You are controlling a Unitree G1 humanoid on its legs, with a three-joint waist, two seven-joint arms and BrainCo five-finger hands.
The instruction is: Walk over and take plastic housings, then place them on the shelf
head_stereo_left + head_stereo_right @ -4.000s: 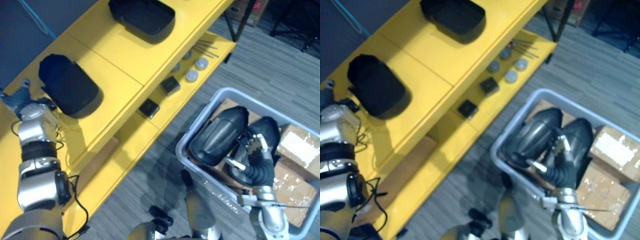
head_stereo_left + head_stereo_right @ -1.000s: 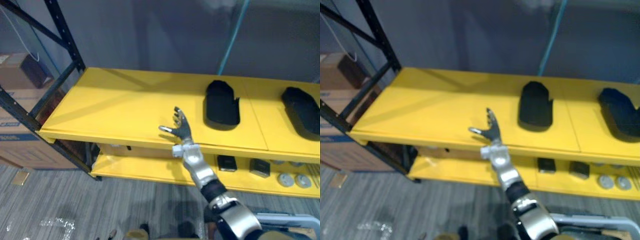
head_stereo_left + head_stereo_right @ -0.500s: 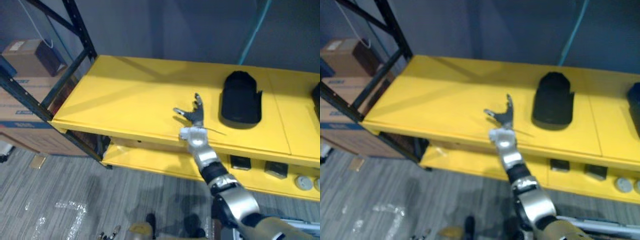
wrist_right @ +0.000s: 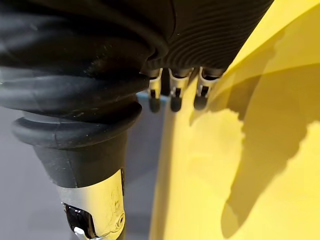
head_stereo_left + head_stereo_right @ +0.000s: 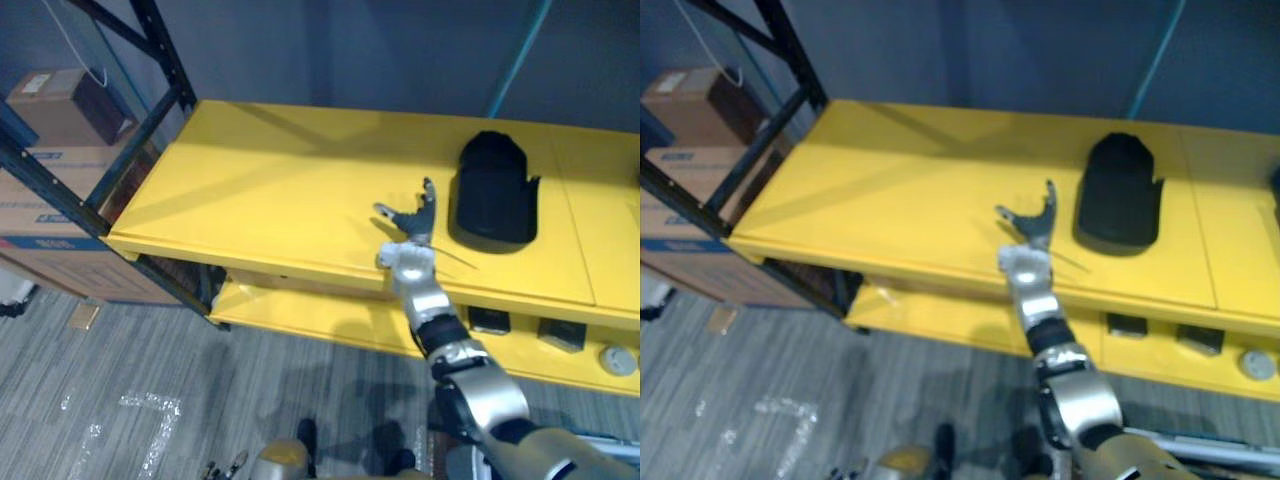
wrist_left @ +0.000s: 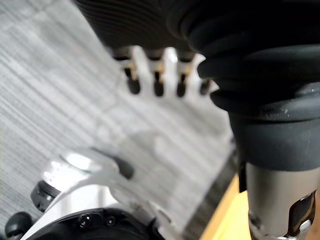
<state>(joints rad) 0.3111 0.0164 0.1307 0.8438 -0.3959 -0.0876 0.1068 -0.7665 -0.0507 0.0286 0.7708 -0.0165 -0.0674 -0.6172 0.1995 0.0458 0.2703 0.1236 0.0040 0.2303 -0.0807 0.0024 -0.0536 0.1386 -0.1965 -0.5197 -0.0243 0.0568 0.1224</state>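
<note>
At upper right of the head views, a black plastic housing [image 5: 490,192] lies flat on the yellow shelf [image 5: 270,190]. Just left of it the right hand [image 5: 414,224] hovers empty, fingers spread. The left hand [image 6: 159,75] hangs over the grey floor [image 5: 150,380], fingers loose and apart. This placement looks unfinished, so the next move calls for bringing the right hand against the housing's left side.

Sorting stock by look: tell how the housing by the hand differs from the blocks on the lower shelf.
The housing is large, long and rounded; the blocks are small and squarish. The housing lies on the top shelf by the right hand; the blocks sit on the lower shelf. Both are black.
</note>
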